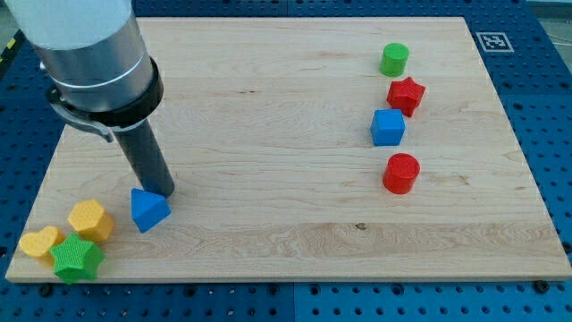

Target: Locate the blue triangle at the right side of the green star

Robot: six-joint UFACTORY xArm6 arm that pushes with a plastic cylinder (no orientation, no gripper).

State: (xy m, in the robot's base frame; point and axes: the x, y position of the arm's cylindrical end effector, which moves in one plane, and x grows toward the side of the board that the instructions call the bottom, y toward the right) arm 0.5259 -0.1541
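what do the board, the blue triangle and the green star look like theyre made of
Board: looks like pale wood, with visible grain lines and a smooth matte finish.
Blue triangle: probably plastic, with uniform saturated colour, a matte surface and crisp edges.
Green star: seemingly the same matte plastic; fine ridging hints at 3D printing, though that is uncertain.
My tip, a dark rod, stands just behind the triangle.

We see a pale wooden board (295,107) with long grain lines running across it and a small dark knot near its lower middle; around the board on every side lies a blue perforated table surface (536,98), its holes set in regular rows; just beyond the board's top right corner sits a small black-and-white square marker (492,41); light falls evenly, with soft, short shadows.
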